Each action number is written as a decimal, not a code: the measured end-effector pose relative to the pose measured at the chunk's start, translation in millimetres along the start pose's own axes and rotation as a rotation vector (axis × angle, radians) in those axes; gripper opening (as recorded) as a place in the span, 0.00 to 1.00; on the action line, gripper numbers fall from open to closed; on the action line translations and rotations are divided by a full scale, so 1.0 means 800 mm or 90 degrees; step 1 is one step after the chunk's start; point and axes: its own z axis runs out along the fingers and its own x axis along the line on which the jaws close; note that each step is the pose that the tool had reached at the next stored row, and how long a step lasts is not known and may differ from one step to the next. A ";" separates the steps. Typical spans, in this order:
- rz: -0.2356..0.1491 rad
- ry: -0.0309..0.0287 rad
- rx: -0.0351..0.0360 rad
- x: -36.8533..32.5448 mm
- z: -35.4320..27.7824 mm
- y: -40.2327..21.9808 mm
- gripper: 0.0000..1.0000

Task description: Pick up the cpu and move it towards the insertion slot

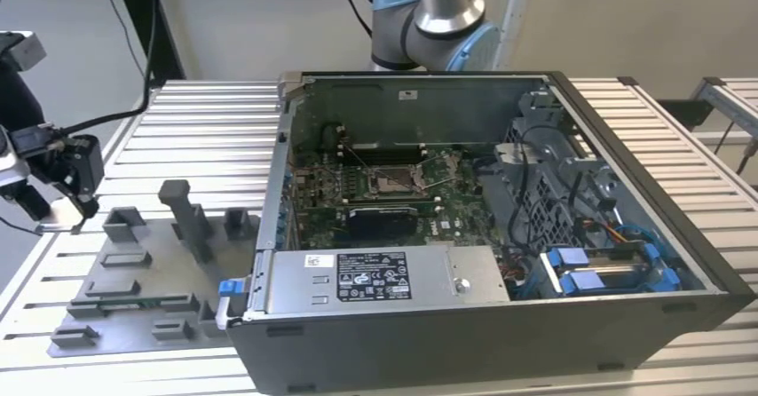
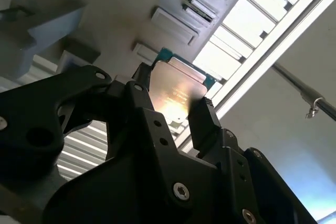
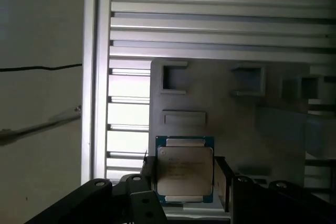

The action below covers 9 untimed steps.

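In the exterior view the pincer [image 1: 76, 202] hangs at the far left, just off the left end of the grey tray [image 1: 142, 276]. The tray lies flat on the slatted metal table [image 1: 201, 112].

Both wrist views show the pincer's state. Its 2 black fingers [image 3: 148, 170] are drawn in to a narrow gap and press on opposite edges of the cpu [image 3: 185, 169]. The chip's silvery top faces the cameras, and its greenish rim shows around the metal plate. In the first wrist view the held cpu sits over the tray's edge, with the tray's raised blocks and shallow pockets beyond it. How far it is lifted off the tray I cannot tell.

Just beside the tray's right end stands an open computer case [image 1: 663, 263]. A grey power supply [image 1: 379, 276] with a white label is the part of the case nearest the tray. Further right of the tray, inside the case, lies the green motherboard [image 1: 445, 214]. On it is the insertion slot [image 1: 395, 180], a shiny silver frame around a dark centre. The slot is well apart from the tray and from the pincer. Behind the case, to the right of the tray, is part of a robot arm. The blue-tabbed drive bays [image 1: 604, 267] lie farthest right of the tray.
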 end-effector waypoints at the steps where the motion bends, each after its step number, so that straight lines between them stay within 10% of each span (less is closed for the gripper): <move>1: 0.000 0.0006 0.0000 0.0000 -0.0034 0.0001 0.00; 9: 0.000 0.0043 -0.0001 0.0002 -0.0275 0.0008 0.00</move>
